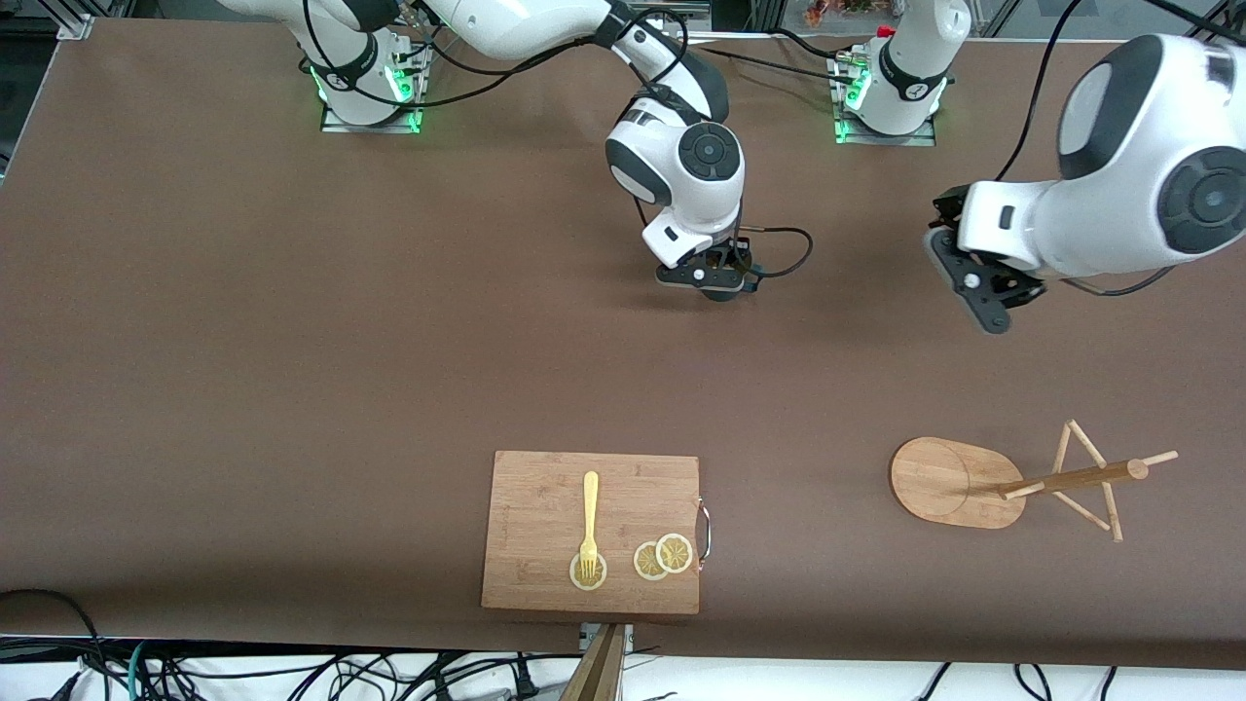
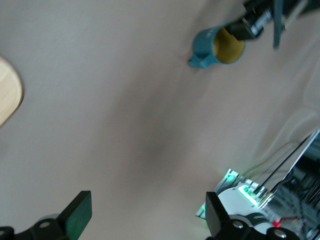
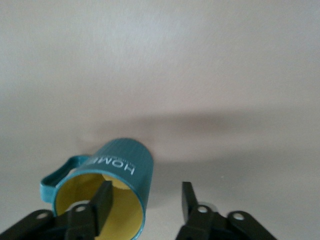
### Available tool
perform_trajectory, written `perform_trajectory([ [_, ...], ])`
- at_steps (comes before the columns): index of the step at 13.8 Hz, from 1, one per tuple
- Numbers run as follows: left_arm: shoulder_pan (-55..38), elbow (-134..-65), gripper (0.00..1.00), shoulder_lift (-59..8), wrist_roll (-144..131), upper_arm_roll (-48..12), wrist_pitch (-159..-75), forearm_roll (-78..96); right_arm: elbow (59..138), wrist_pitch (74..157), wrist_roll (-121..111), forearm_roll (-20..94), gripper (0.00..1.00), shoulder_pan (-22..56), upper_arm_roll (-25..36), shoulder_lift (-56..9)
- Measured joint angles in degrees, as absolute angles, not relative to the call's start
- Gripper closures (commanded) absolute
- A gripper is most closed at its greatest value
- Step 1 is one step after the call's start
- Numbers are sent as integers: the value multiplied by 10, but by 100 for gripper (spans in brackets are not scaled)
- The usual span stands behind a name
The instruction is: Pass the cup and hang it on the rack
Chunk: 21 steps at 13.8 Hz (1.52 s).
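From the front camera, my right hand (image 1: pixel 718 282) hangs low over the middle of the brown surface (image 1: pixel 292 341), and the cup is hidden under it here. My left hand (image 1: pixel 973 292) waits in the air toward the left arm's end of the surface. Nearer to the camera, the rack (image 1: pixel 959 482) stands on its oval base at that same end. The wooden cutting board (image 1: pixel 545 584) lies near the front edge at mid-surface, carrying a yellow fork (image 1: pixel 590 521) and lemon slices (image 1: pixel 662 557).

In the left wrist view, my left hand (image 2: pixel 145 215) has its fingers (image 2: pixel 80 212) spread wide with nothing between them. The teal cup (image 2: pixel 207 45) sits on the surface well apart from it, its yellowish inside showing, with my right hand (image 2: pixel 252 22) right at its rim.

In the right wrist view, my right hand (image 3: pixel 147 200) is partly open. One finger (image 3: pixel 102 200) reaches inside the cup (image 3: pixel 125 167), the other stands outside its wall, and neither presses on it. The cup rests on the surface, handle pointing away from the outer finger.
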<state>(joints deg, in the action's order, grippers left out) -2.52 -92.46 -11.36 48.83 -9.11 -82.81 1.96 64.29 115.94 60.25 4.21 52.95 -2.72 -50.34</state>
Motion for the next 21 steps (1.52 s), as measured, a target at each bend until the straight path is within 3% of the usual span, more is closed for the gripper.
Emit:
perform_trajectory([
  [4,-25,-999,0,-116,642,-113,-943,33,633,1078,527,42,0,468,-25,-437],
  [7,-11,-1090,0,-116,753,-113,-1054,118,640,990,460,42,0,408,-15,-380],
  [10,8,-1175,0,-115,862,-112,-1158,217,668,959,395,42,0,360,13,-331],
  [17,7,-1280,0,-115,985,-118,-1300,372,831,943,235,43,0,327,100,-153],
  [21,7,-1307,0,-140,1083,-118,-1339,465,910,932,155,43,0,327,159,-54],
])
